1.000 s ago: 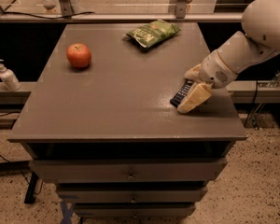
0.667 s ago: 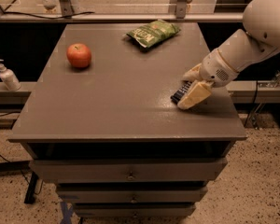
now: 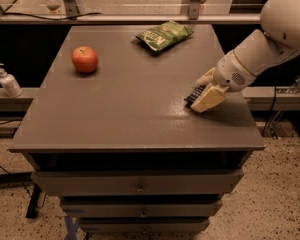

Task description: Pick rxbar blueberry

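Camera view: gripper near the table's right edge, fingers clamped on the rxbar blueberry.

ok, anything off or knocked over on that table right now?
Nothing stands out. Apple and chip bag sit intact on the table; the gripper is down at the rxbar blueberry near the table edge. No spill or damage visible.
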